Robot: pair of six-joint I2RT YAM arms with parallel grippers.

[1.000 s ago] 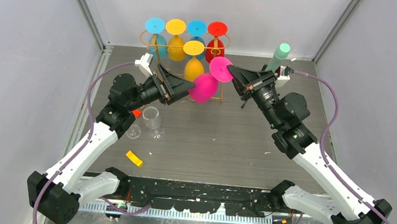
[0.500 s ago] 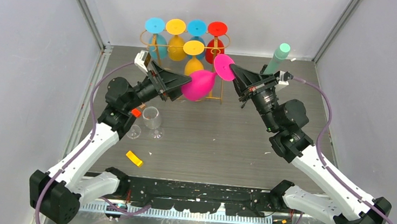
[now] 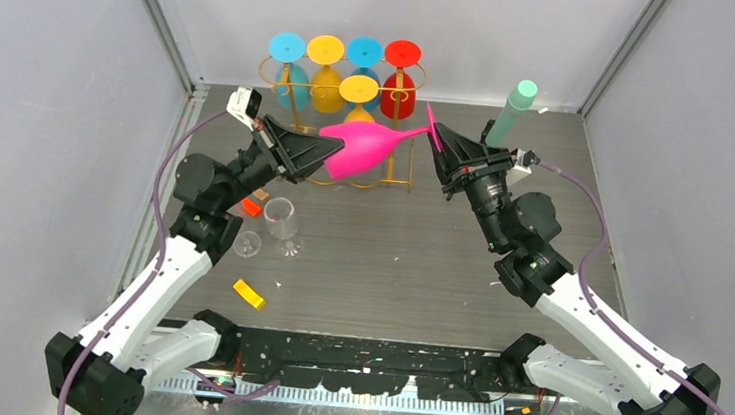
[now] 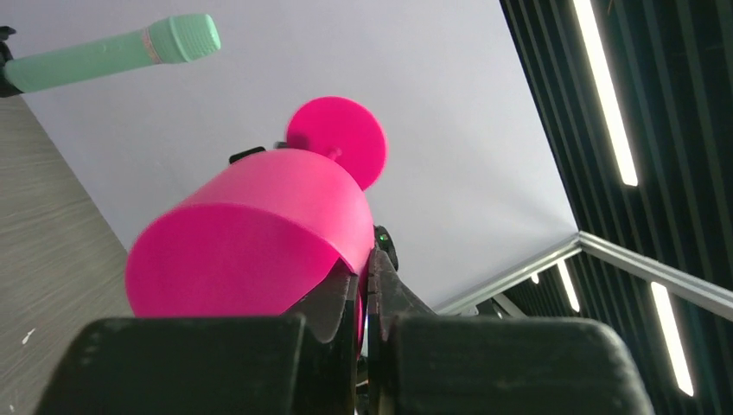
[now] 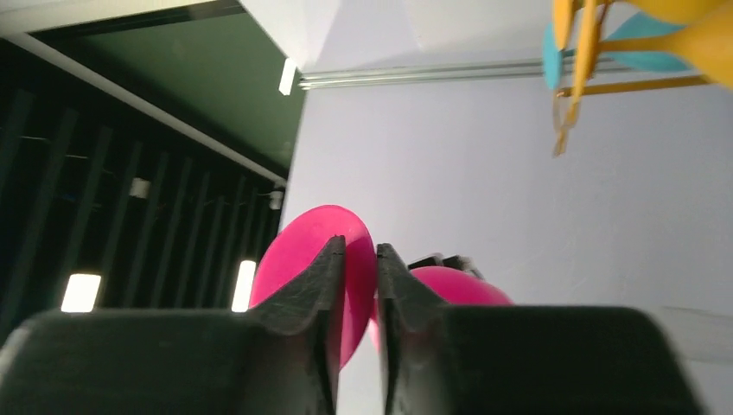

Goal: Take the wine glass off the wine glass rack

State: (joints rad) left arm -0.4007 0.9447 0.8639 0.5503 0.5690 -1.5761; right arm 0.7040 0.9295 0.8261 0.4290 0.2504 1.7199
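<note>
Pink wine glass (image 3: 364,147) is in the air at far-centre of bench, just on the near side of the wine glass rack (image 3: 410,166), passing btwn both arms.

L gripper (image 3: 320,153): jaws nearly closed, only a sliver of gap, pinching the bowl wall at the rim (left wrist view confirms).
R gripper (image 3: 437,133): slightly wider gap and opening, letting go of the edge of the foot disc.

Step in hand, as I judge it: hand glass over from R gripper to L gripper.
- L's thin-edge pinch is slip-prone. Let R open clear of the foot before moving L away, else stem takes bending load or L's grip pops.
- No twist btwn the ends.
- From top view, stem crosses the rack's R upright. Depth unclear, can't tell if it's free of the wire, so back off straight toward near edge before any turn.
- Yellow glass (image 3: 358,90) hangs just beyond on the rack. Don't swing the bowl back into it.
- Clear glass (image 3: 282,222) stands nearer the L edge. Pick a set-down spot away from it.

Orientation: glass lies about level on its side. Long axis runs L-R along the far edge, slightly skewed. Bowl mouth faces the L edge and a bit toward near edge. Foot points to the far-R corner, disc edge-on from above.
</note>
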